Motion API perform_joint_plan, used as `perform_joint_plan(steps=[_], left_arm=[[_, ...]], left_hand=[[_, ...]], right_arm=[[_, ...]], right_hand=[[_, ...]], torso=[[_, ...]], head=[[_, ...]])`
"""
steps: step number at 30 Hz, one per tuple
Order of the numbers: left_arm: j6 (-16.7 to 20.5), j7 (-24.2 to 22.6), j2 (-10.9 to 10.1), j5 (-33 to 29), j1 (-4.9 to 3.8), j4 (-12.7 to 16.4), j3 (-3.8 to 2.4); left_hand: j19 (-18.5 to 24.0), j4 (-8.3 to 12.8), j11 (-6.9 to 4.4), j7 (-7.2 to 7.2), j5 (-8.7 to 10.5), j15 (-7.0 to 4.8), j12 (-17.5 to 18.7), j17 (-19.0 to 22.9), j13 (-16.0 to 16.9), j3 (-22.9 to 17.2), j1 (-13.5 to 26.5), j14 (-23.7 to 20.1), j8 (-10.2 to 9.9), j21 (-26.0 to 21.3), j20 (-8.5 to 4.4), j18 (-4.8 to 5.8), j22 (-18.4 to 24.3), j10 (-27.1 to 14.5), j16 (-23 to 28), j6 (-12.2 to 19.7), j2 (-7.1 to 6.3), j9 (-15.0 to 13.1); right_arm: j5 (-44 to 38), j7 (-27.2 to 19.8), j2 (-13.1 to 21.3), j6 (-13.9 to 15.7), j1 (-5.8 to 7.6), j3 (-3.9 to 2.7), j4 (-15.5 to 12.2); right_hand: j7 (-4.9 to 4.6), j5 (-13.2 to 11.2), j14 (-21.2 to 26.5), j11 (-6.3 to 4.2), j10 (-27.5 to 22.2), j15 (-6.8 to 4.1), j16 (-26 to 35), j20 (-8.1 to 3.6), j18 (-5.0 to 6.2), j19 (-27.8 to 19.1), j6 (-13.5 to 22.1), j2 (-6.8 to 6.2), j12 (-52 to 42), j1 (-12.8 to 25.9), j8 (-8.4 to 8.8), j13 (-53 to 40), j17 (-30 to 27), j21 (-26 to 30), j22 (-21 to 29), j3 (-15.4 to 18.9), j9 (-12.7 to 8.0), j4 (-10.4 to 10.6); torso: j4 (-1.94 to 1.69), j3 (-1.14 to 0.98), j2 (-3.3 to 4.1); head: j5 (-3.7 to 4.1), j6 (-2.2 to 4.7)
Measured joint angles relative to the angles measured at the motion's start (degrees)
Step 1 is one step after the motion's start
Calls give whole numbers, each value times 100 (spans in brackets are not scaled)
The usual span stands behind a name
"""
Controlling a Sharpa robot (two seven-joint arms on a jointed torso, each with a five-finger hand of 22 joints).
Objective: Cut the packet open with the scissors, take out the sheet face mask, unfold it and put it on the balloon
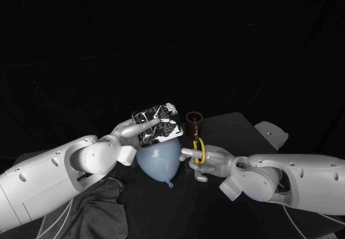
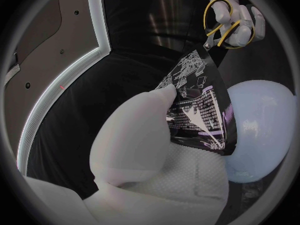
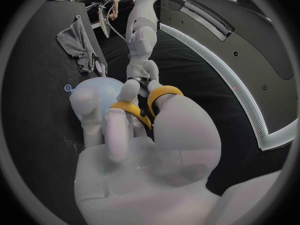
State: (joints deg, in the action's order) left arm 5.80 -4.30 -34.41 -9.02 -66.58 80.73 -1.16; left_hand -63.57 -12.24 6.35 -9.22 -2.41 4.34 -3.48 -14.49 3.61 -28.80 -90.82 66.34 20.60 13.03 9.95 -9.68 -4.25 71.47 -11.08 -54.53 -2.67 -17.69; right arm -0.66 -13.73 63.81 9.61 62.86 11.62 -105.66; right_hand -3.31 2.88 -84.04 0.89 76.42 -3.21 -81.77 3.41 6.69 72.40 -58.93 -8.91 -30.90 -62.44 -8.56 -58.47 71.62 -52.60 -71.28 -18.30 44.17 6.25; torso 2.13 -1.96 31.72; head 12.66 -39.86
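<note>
Step one, the cut, just being set up. Left hand (image 1: 133, 130) pinches the packet (image 1: 157, 124) by its left side and holds it upright in the air, above and just behind the balloon (image 1: 159, 158), printed face toward the robot. Right hand (image 1: 208, 163) grips the scissors (image 1: 197, 142), fingers through the yellow loops, blades pointing up along the packet's right-hand side. From the left wrist camera the blade tip looks to meet the packet's top corner, touching or a hair off. I can't tell whether the blades are parted or closed, and I see no slit in the packet. So I'd call the task barely begun: the mask is presumably inside, with taking it out, unfolding and placing all ahead. The balloon lies on the black table (image 1: 230, 124) between the two arms, knot toward the robot, nothing on it. Grey cloth (image 1: 100, 204) is bunched under the left arm, clear of the work. Next move, as I read it: part the blades, get the packet's top edge properly between them, then close across the strip near the top. That needs the left hand to keep the foil taut and square to the blades, since it's floppy and held only from the left. It may fold away instead of shearing — worth watching. The cut should stay shallow so the mask isn't nicked.
</note>
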Motion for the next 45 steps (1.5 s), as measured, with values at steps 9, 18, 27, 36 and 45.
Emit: perform_joint_plan(steps=[9,18,27,36,45], left_arm=[[-22,56,0,-2,-50,-10,-1],[-31,82,32,-3,-276,-72,-6],[-34,114,116,-3,-354,-198,-4],[-37,141,127,-3,-372,-254,-4],[-42,164,118,-3,-378,-275,-4]], left_hand=[[-13,0,1,7,-26,-15,0,-5,0,0,23,16,0,0,-13,2,0,-1,0,7,-23,0],[-22,1,2,-13,-25,-15,2,-5,0,-33,28,16,-7,0,-22,5,0,-2,0,-12,-28,-1],[-21,17,11,-12,-23,-13,3,-10,0,-48,24,15,-10,0,-22,-24,5,-11,0,-12,-25,-1],[-21,17,11,-12,-22,-12,3,-10,0,-48,19,14,4,0,-21,-23,5,-12,0,-11,-20,-1],[-21,33,13,-10,2,-11,3,-10,1,-63,17,13,4,0,-21,-20,5,-13,0,-9,-19,0]], right_arm=[[-92,-139,42,249,-46,11,-139],[-281,-169,65,464,-237,24,-279],[-457,-180,70,607,-315,22,-415],[-434,-219,58,820,-341,22,-429],[-353,-182,52,1060,-362,21,-423]], right_hand=[[-536,0,2,367,-965,322,-70,221,1,-3,624,-42,1987,-2,438,2405,153,99,44,742,-336,316],[-799,0,-1,641,-1667,552,-72,442,-3,-149,1151,101,2708,-208,483,3439,108,289,129,1390,-552,460],[-692,0,9,531,-1102,542,-191,446,86,-12,704,342,2423,-765,186,3894,278,-4,-4,1817,-557,386],[43,720,5,78,150,-95,-194,-99,80,201,-312,414,1092,-1372,-1076,2837,328,-377,-207,1402,213,40],[384,236,10,-55,260,-390,-678,-392,-13,520,-553,32,483,-866,-3318,-1383,328,-1008,-368,578,2691,125]], torso=[[-9,-3,10],[-17,1,12],[-21,6,27],[-34,10,34],[-38,10,35]], head=[[9,4],[0,2],[16,11],[32,-5],[41,-10]])
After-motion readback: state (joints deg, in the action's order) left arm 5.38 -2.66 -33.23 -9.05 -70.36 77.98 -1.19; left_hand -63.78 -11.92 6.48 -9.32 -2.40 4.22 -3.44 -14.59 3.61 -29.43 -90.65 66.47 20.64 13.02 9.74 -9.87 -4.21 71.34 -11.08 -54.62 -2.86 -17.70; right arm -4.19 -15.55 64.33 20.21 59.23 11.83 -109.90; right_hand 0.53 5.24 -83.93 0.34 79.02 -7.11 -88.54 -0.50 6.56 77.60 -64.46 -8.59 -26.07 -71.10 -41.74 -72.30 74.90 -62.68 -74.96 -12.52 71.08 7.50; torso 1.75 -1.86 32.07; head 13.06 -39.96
